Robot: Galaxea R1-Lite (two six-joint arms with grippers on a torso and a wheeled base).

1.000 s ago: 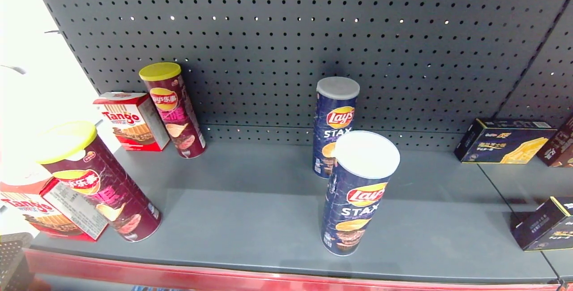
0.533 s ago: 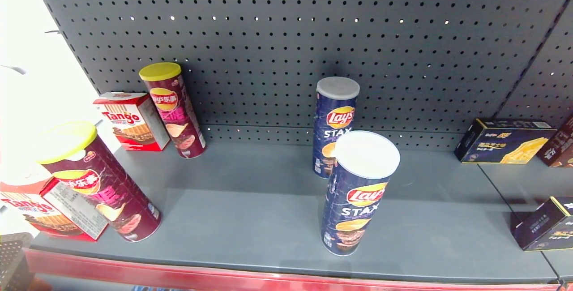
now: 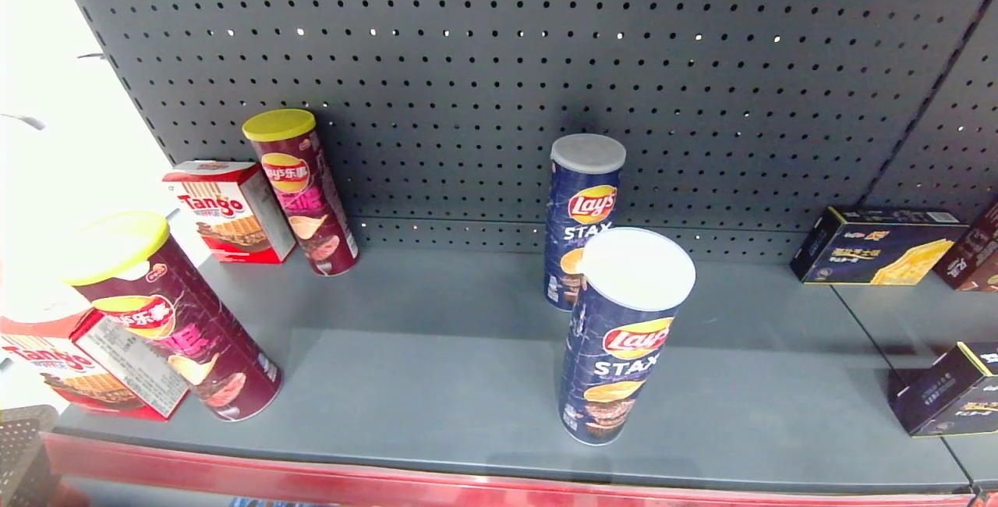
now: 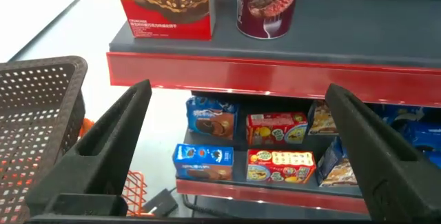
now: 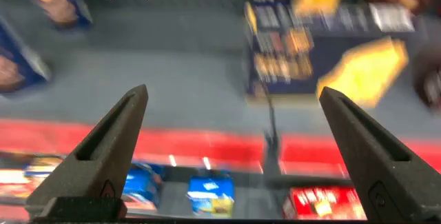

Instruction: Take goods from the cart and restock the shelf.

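On the grey shelf board [image 3: 437, 366] stand two blue chip cans [image 3: 624, 335] [image 3: 583, 218], one behind the other. At the left are two maroon cans with yellow lids [image 3: 168, 312] [image 3: 300, 191] and two red wafer boxes [image 3: 230, 210] [image 3: 74, 366]. My left gripper [image 4: 238, 89] is open and holds nothing, in front of and below the shelf's red edge [image 4: 275, 69], with the black cart basket [image 4: 34, 127] beside it. My right gripper [image 5: 233, 92] is open and holds nothing, facing the shelf near the dark boxes [image 5: 303, 38].
Dark blue boxes [image 3: 877, 246] [image 3: 947, 390] lie on the neighbouring shelf section at the right. A perforated back panel [image 3: 499, 62] closes the shelf. Free board lies between the maroon cans and the blue cans. A lower shelf holds blue and red snack packs [image 4: 275, 148].
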